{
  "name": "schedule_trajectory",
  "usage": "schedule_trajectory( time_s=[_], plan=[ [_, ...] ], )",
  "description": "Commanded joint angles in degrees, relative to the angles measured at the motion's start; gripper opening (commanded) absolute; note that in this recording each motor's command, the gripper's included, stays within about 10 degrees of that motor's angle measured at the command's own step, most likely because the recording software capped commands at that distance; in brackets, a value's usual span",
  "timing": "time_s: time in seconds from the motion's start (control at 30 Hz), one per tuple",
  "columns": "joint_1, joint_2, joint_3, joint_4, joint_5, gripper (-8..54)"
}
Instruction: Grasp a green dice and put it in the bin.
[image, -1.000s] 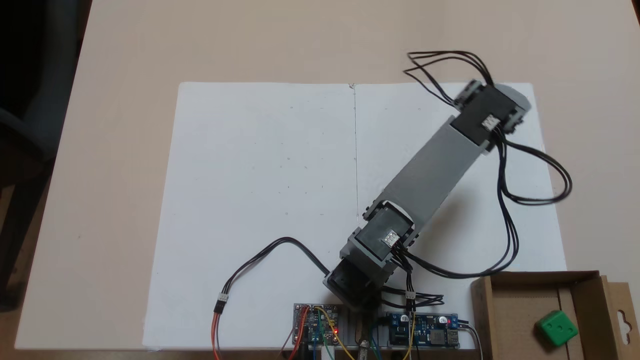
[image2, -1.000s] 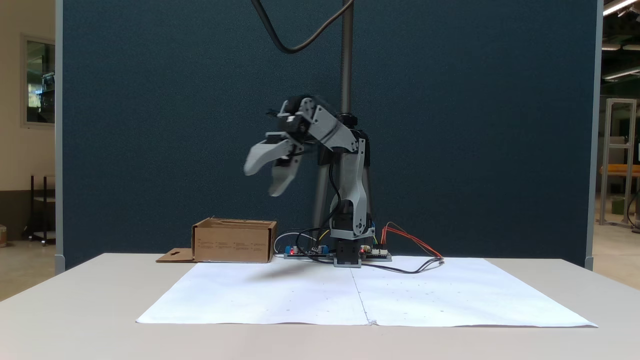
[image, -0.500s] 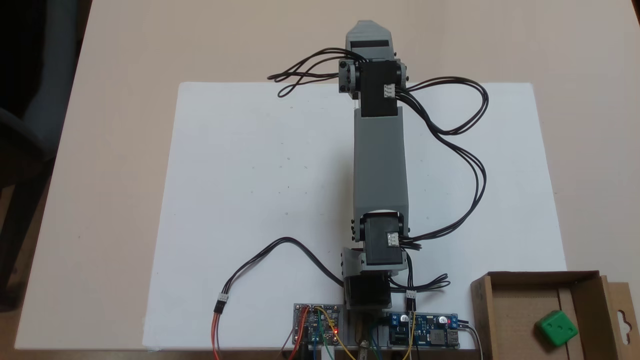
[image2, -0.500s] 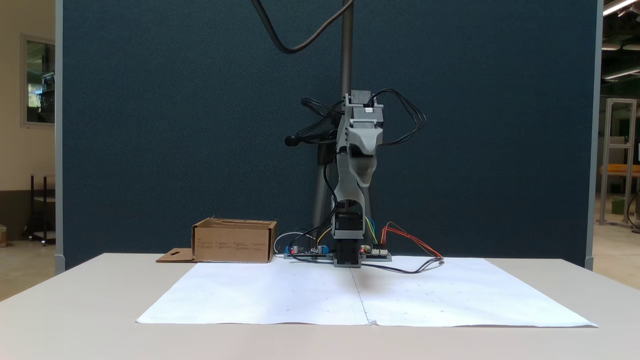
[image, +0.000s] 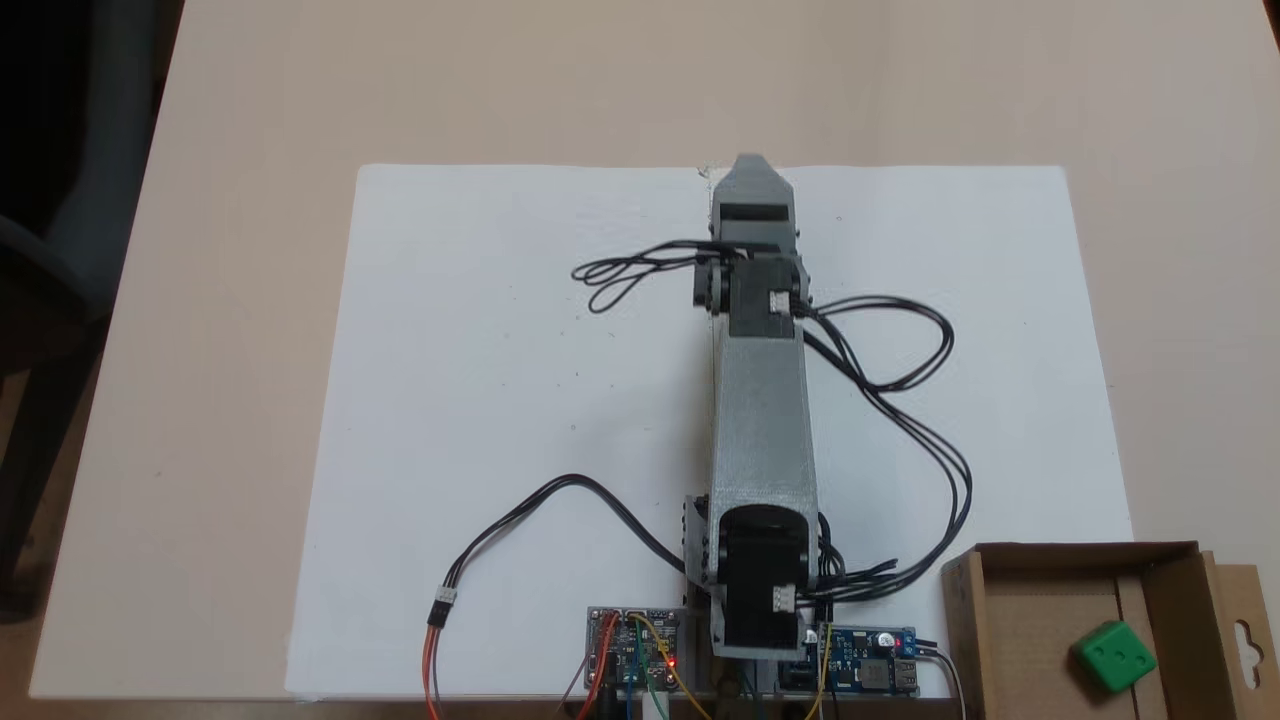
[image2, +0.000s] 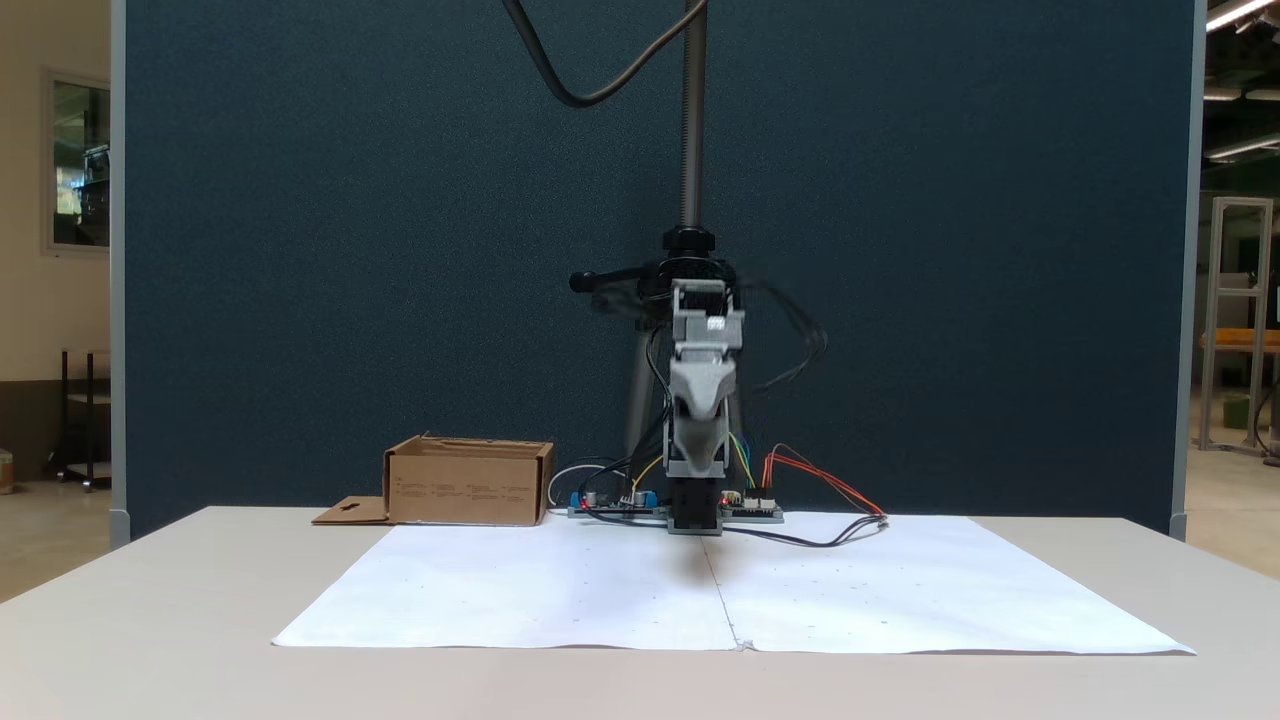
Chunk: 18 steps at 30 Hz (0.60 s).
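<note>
Jaws of the gripper (image: 752, 165) lay one behind the other, partly open. The green dice (image: 1113, 656) sat inside the bin (image: 1000, 600), far right.

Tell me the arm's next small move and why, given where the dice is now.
Probably just finish folding down to rest over the white paper. The green dice already lies inside the cardboard bin, and the gripper is well away from it, pointing along the paper's centre seam, with nothing seen in it. It is partly open. No further grasp seems needed.
</note>
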<state>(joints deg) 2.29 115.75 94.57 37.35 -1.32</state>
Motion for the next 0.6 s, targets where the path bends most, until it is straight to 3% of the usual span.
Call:
schedule_trajectory(
  time_s=[0.0, 0.17, 0.57],
  plan=[
    [1.67, 4.31, 1.05, -9.56, 3.08, 43.7],
    [-0.62, 11.25, 8.09, -19.93, 2.99, 44.5],
    [0.53, 14.5, 12.74, -42.52, 3.16, 44.6]
  ],
)
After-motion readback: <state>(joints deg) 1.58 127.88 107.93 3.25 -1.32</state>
